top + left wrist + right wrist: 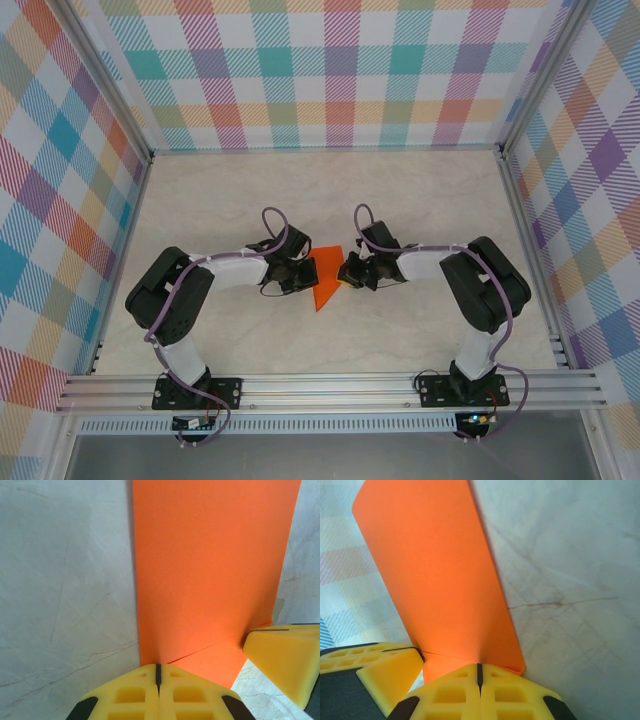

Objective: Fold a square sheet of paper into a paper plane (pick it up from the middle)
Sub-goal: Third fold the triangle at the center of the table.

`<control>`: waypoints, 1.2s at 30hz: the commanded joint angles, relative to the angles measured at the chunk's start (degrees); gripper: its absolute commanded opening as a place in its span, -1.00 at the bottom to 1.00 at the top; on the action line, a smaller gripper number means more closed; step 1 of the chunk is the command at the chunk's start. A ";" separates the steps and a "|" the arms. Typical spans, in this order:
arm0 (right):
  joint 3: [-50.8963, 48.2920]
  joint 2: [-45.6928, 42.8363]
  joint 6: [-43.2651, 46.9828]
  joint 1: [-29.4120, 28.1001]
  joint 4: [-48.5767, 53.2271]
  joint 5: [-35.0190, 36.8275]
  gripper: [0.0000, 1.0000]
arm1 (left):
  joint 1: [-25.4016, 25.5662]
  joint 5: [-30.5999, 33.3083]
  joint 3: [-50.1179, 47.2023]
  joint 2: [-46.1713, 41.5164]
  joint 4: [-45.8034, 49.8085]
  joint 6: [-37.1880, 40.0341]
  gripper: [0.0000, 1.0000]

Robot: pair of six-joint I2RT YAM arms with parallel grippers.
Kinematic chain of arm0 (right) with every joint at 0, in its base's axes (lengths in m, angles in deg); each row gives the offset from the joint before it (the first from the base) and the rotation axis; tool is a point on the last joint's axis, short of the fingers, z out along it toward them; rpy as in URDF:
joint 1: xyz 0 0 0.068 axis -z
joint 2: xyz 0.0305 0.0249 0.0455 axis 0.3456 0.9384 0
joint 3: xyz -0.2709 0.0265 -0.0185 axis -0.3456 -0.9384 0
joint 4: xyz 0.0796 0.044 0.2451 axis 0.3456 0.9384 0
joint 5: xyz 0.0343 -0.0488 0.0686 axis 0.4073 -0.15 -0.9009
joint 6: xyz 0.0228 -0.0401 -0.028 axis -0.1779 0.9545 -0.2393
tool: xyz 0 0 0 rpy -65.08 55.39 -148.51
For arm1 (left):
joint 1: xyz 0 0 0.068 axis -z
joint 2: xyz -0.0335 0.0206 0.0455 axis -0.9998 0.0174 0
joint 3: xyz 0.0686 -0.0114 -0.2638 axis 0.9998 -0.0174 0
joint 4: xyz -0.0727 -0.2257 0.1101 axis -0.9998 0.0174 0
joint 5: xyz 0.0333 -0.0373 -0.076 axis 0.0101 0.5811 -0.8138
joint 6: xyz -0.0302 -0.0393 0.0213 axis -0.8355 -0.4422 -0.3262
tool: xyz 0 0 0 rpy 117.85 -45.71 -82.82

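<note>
On the pale marbled worktop (230, 200), walled by plaid panels (330, 70), the left gripper (303, 275) has its yellow fingers pressed together on the thin bright orange paper sheet (327, 280), which sits mid-worktop. The right gripper (352, 272) crowds close opposite, pinching the same sheet. The left wrist view shows a crease near the fingertips. The right wrist view shows the sheet tilted up.

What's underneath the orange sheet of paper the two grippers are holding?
Pale marbled table shows around the square sheet of paper, which the left gripper and right gripper both pinch. The patch directly beneath is covered, so nothing there can be checked.
</note>
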 commanded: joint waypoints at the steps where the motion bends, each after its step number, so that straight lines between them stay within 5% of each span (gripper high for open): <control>1: -0.17 -0.07 -0.79 2.66 2.98 4.61 -1.00 | 0.07 6.49 -1.69 3.63 5.82 1.14 -1.00; 9: 0.89 -3.38 -0.01 4.23 6.24 7.85 -1.00 | 0.07 6.16 -1.45 3.92 5.36 1.10 -1.00; 17: -4.44 -11.42 2.07 -0.34 0.29 -1.67 -1.00 | 0.07 6.50 -1.71 3.77 4.92 0.54 -1.00; 28: -11.46 -8.63 -9.76 -9.52 -16.48 -5.62 -1.00 | 0.07 6.92 -2.75 3.72 3.33 0.01 -1.00; 36: -11.49 -5.16 -10.96 -11.68 -19.76 -5.18 -1.00 | 0.07 6.75 -3.70 3.37 1.94 -0.09 -1.00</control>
